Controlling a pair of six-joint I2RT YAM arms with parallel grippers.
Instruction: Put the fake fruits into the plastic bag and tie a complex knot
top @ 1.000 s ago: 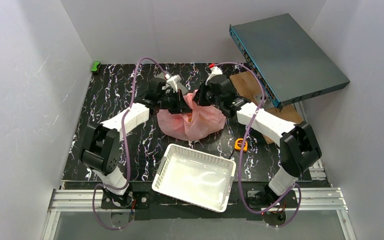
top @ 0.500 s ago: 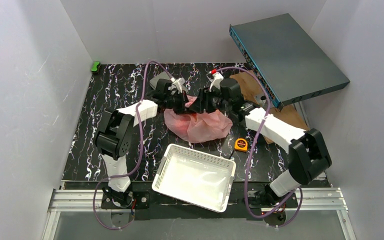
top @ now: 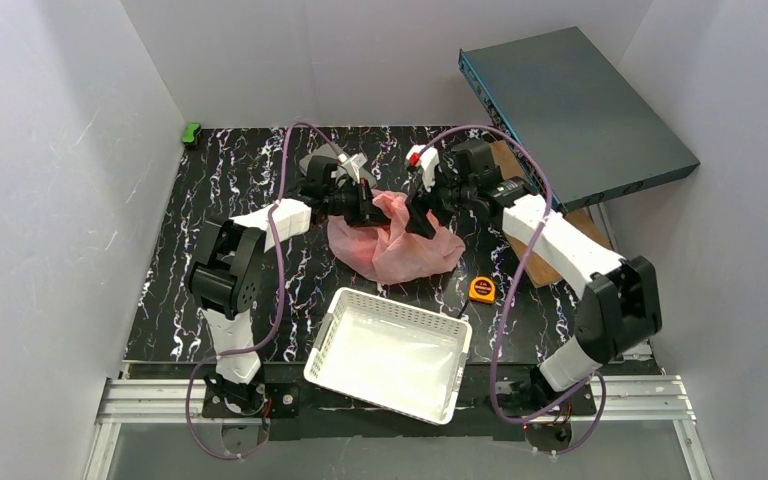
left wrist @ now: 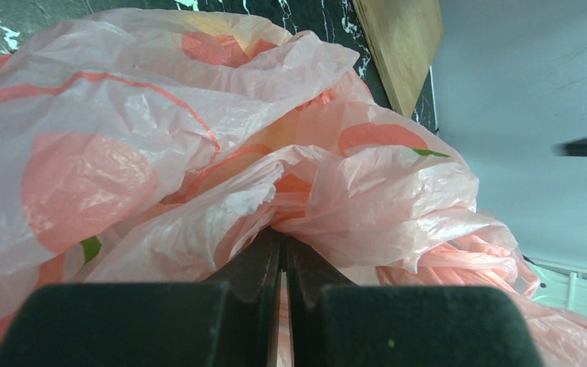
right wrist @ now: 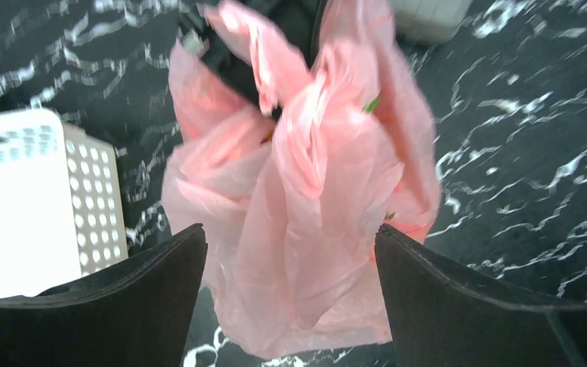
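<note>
The pink plastic bag (top: 395,245) lies crumpled on the black marbled table between both arms. My left gripper (top: 372,210) is shut on a gathered fold at the bag's top (left wrist: 160,153), its jaws pressed together with plastic pinched between them (left wrist: 283,233). My right gripper (top: 420,215) is open, its fingers spread wide just above the bag (right wrist: 313,153) without touching it (right wrist: 289,229). The fake fruits are hidden inside the bag; only printed orange patches show through. A bunched handle strip (left wrist: 458,260) sticks out on the right. I cannot make out the knot.
A white lattice basket (top: 390,350) stands near the front edge, just in front of the bag. A yellow-orange tape measure (top: 481,289) lies right of the bag. A dark flat box (top: 575,110) leans at the back right over a wooden board (top: 505,175). A green item (top: 191,131) sits back left.
My right gripper has opened, let go of the bag and drawn back a little to the right. The left gripper has kept its hold on the bag's top.
</note>
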